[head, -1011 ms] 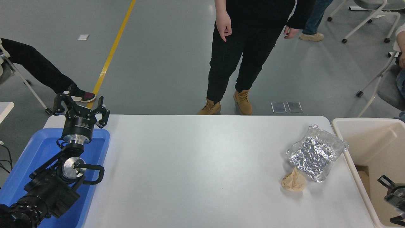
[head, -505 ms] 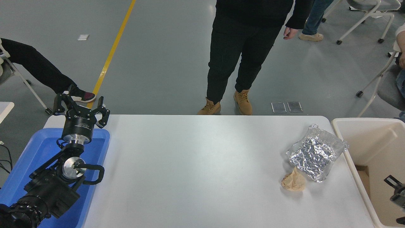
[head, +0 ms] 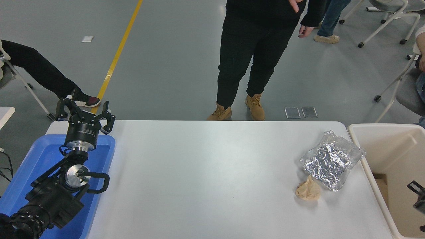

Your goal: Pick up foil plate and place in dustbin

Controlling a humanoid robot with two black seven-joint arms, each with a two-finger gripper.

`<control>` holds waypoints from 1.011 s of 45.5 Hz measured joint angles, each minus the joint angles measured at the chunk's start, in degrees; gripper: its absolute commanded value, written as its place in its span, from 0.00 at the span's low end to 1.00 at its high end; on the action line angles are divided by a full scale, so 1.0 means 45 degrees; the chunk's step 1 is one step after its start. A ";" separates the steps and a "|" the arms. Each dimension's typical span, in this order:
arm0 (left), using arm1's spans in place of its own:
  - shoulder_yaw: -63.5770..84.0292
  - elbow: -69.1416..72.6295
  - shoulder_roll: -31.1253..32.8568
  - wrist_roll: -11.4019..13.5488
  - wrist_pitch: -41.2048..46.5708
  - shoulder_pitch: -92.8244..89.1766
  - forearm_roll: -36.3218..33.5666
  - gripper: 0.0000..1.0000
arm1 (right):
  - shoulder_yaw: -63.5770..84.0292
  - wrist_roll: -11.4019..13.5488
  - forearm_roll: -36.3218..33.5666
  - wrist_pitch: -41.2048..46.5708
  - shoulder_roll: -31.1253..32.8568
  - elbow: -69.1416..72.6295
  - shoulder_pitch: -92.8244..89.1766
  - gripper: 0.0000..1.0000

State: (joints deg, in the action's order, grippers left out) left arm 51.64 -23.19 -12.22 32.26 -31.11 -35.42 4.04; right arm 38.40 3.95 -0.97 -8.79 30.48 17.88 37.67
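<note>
The foil plate [head: 332, 160] lies on the white table [head: 206, 179] near its right edge, shiny and wrinkled, with a raised rim. The beige dustbin [head: 368, 167] stands just right of the table. Only a small black part of my right gripper [head: 419, 196] shows at the right edge, over the dustbin's inside; most of it is out of frame. My left gripper [head: 84, 111] is parked at the lower left above the blue tray, open and empty.
A small tan paper wad [head: 308, 190] touches the foil plate's front corner. A blue tray [head: 40, 159] sits at the table's left end. A person in black with tan boots [head: 255, 66] stands at the far side. Chairs stand at right.
My right gripper has moved right, further out of the picture over the dustbin. The standing person's hands have shifted. The foil plate and left arm have not moved.
</note>
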 measured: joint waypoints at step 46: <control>0.0008 0.0000 0.0001 0.0000 0.0000 0.0001 0.0000 0.99 | 0.1588 0.0094 0.0056 0.0072 0.2344 0.1970 0.4653 1.00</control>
State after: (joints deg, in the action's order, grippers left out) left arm 51.67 -23.19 -12.22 32.26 -31.11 -35.42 4.04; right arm 45.55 4.38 -0.72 -8.46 41.03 26.75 58.61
